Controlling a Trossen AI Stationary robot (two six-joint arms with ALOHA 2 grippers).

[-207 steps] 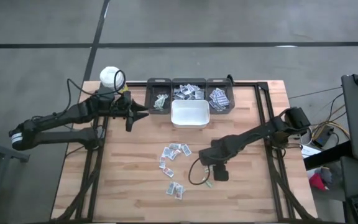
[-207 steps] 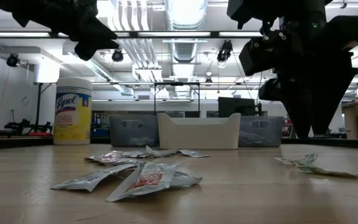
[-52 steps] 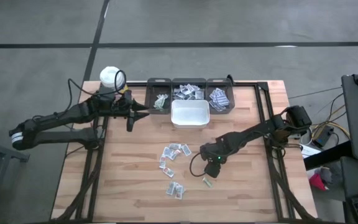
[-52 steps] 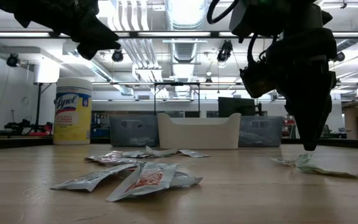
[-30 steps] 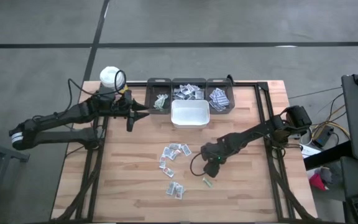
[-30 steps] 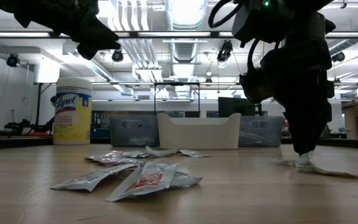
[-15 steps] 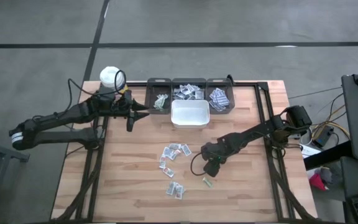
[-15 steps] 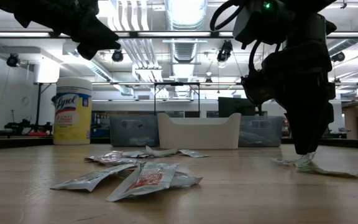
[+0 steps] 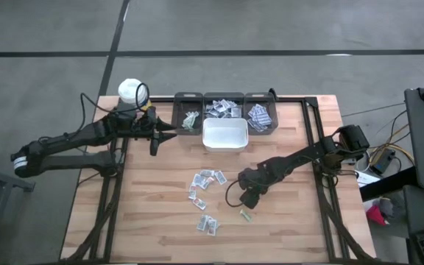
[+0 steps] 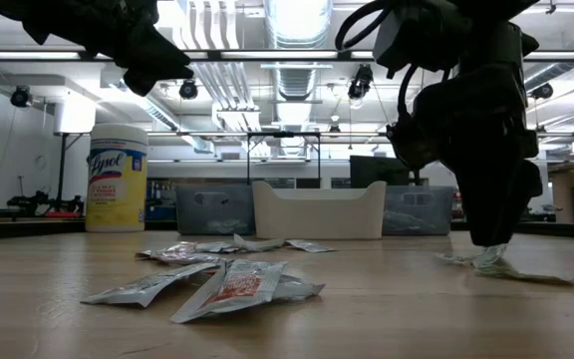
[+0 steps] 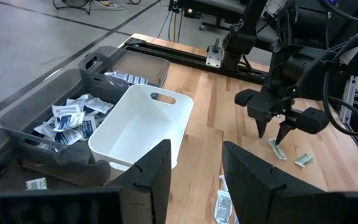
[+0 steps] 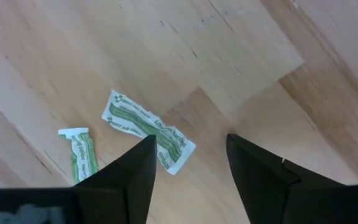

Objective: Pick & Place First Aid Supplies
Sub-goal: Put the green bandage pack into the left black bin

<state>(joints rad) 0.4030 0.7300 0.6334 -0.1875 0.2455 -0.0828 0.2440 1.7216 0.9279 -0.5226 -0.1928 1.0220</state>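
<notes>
Several first aid supplies lie flat on the wooden table: a cluster of packets (image 9: 205,181), a small pile nearer the front (image 9: 208,225), and two green-printed packets (image 12: 148,130) (image 12: 79,155) to their right. My right gripper (image 12: 190,140) points steeply down, open, with its fingertips close above the larger green packet (image 11: 277,149), one on each side. I cannot tell whether they touch it. My left gripper (image 11: 194,180) hangs open and raised at the far left, beside the bins, with nothing between its fingers.
A white bin (image 9: 224,147) stands at the far middle. Behind it sit three grey bins (image 9: 190,96) with packets in them. A white-lidded wipes tub (image 9: 129,90) stands at the far left corner. Bare wood surrounds the green packets.
</notes>
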